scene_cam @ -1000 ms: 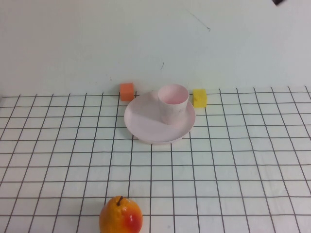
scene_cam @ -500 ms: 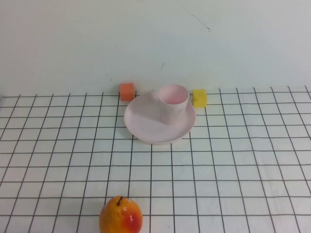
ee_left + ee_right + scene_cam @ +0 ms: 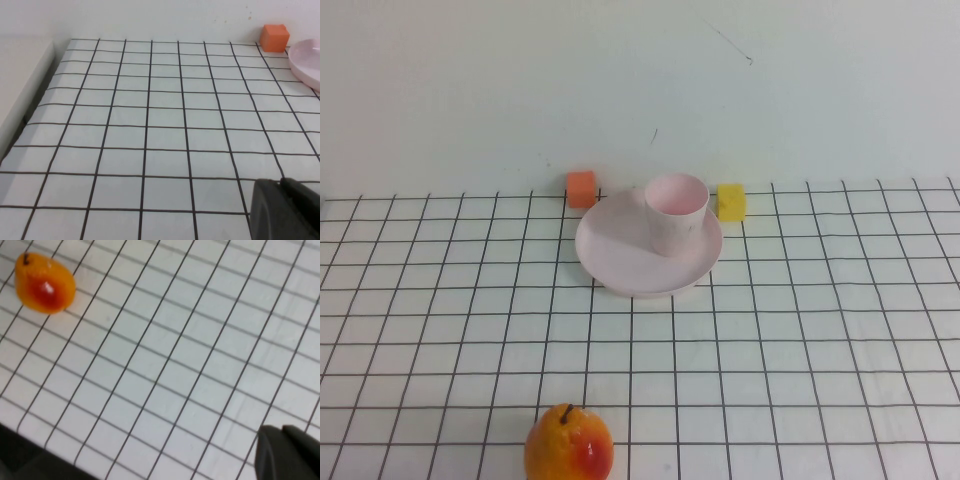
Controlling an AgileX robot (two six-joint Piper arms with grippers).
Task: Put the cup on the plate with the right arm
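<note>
Surface: a white table sheet (image 3: 800, 340) ruled with a black grid, running back to a plain pale wall (image 3: 620, 80).
Wall marks: a few thin dark scratches on it at about 12 and 1 o'clock from the plate.
Plate (image 3: 620, 260): lies flat at the far middle of the grid, near the wall.
Cup (image 3: 676, 212): stands upright on the plate, toward its 1 o'clock rim, touching it.
Cup axis: long axis vertical, mouth pointing straight up, pink inside showing.
Orange cube (image 3: 581, 188): just off the plate's rim at 11 o'clock.
Yellow cube (image 3: 731, 201): just off the rim at 2 o'clock, near the cup.
Fruit (image 3: 569, 443): orange-red with a dark stem, at 6 o'clock from the plate, well apart, at the near edge.
Left gripper (image 3: 285, 210): only a dark tip shows in its wrist view, over bare grid, well apart from the plate; it is clenched, holding nothing.
Right gripper (image 3: 286, 454): a dark tip over bare grid, well apart from the fruit; clenched, holding nothing.
</note>
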